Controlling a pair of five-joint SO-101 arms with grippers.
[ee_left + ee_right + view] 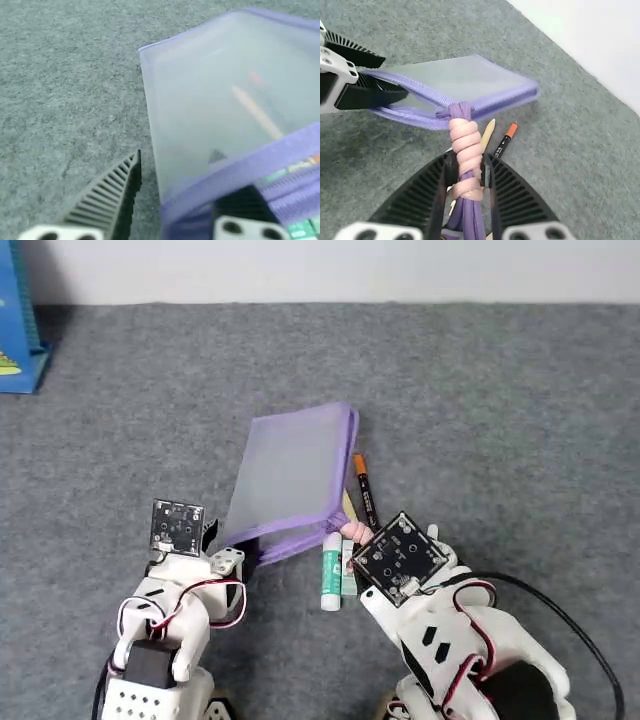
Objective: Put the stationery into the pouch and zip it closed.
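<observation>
The purple translucent pouch [290, 470] [225, 100] [460, 80] is tilted, its near, open edge raised off the carpet. My left gripper [232, 545] [185, 215] [365, 70] is open at the pouch's near left corner, one finger under the purple lip and the other outside, clear of the pouch. My right gripper [358, 535] [467, 170] is shut on the pink and purple zipper cord [462, 135] at the near right corner. An orange-capped pen [364, 490] [504, 140], a pencil [487, 132] and a white and green glue stick [331, 575] lie on the carpet beside the pouch.
Grey carpet [520, 420] covers the table, with free room to the right and behind the pouch. A blue box [18, 330] stands at the far left by the white wall. A green-labelled item [348, 575] lies against the glue stick.
</observation>
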